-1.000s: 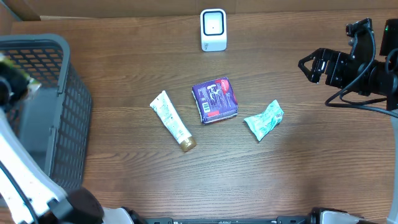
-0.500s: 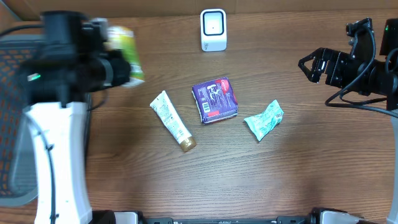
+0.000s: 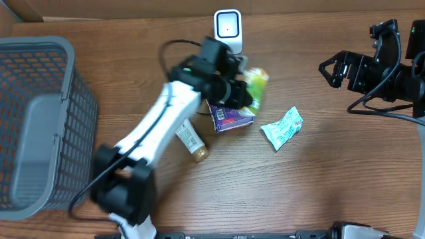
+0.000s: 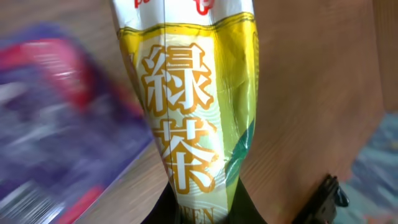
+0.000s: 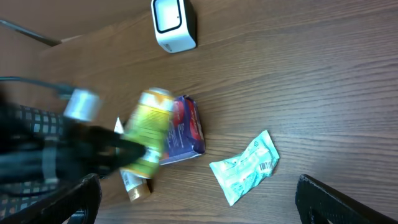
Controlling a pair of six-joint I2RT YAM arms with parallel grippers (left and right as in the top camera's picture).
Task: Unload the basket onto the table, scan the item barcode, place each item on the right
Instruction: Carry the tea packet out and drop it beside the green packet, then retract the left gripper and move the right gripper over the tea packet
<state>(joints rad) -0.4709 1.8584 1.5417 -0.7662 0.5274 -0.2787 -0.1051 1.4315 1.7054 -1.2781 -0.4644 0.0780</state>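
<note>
Swung across from the basket at 9 o'clock, left jaws now clench the green tea packet (yellow-green wrapper) at 5 o'clock of the scanner; right jaws gape empty at 3 o'clock.

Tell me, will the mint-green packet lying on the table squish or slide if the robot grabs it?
Probably squishy: the packet looks wrinkled and puffy, so it would likely bend rather than stay stiff. Its plastic wrapper looks smooth, so it may slide a bit on the table. It lies flat, so it should not roll.
</note>
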